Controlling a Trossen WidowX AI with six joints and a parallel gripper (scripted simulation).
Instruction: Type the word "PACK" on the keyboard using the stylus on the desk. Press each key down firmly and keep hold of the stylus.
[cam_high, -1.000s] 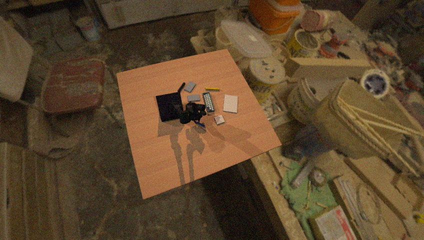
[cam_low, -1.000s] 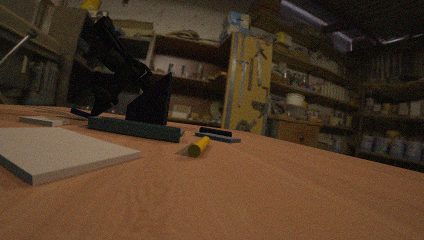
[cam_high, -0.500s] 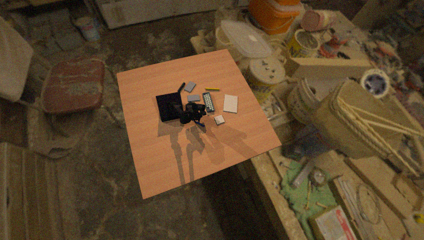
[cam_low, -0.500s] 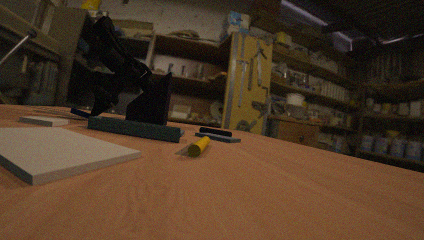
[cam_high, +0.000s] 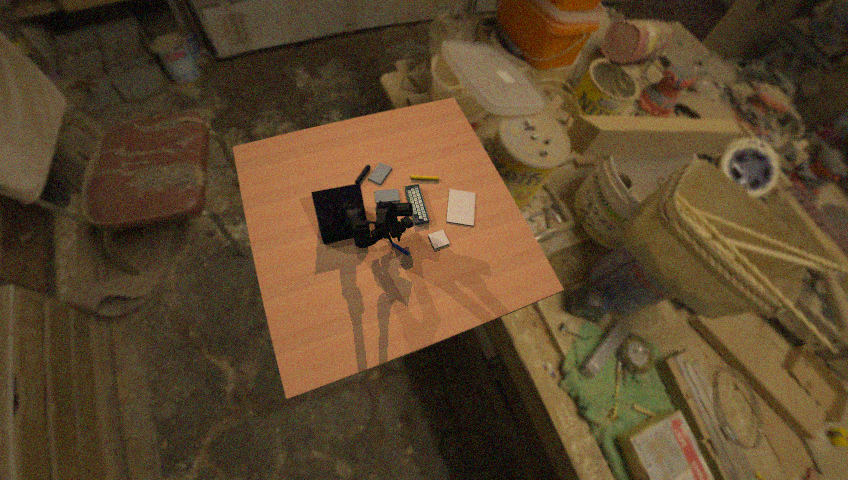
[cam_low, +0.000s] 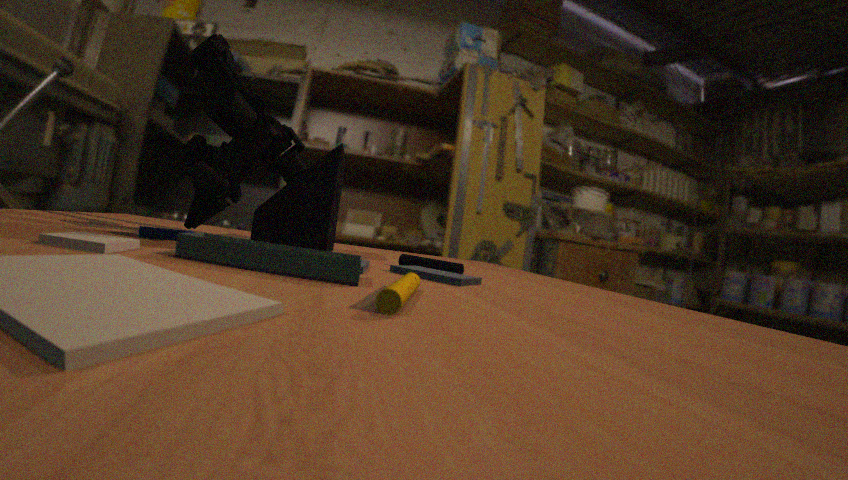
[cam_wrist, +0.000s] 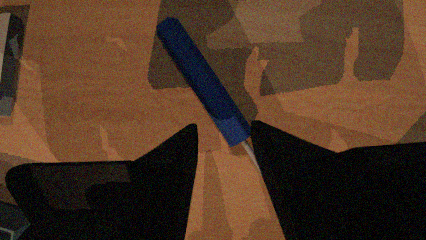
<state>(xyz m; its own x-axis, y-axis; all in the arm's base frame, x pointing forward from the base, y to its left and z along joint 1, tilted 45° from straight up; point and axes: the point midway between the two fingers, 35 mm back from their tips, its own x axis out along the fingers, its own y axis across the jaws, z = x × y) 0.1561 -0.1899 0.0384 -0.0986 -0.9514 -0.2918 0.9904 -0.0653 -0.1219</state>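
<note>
Resting on the tabletop (cam_high: 333, 315) (cam_low: 476, 380) (cam_wrist: 75, 85) near the keyboard (cam_high: 416, 204) (cam_low: 267, 259), the blue stylus (cam_high: 401, 248) (cam_low: 165, 233) (cam_wrist: 202, 75) is lying on the arm's side of it. The gripper (cam_high: 393, 236) (cam_low: 190, 224) (cam_wrist: 224, 129) is standing slightly parted around the stylus's lower end, clasping nothing. A yellow stick (cam_high: 424, 177) (cam_low: 397, 293) is lying near the keyboard's other end.

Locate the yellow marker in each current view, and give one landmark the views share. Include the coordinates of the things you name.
Top: right of centre-top on the desk, above the keyboard (cam_high: 416, 204) (cam_low: 267, 259).
Exterior: centre, right of the keyboard, the yellow marker (cam_high: 424, 178) (cam_low: 397, 293).
Wrist: not in it.
Shared landmark: the wooden desktop (cam_high: 309, 333) (cam_low: 476, 386) (cam_wrist: 90, 95).
</note>
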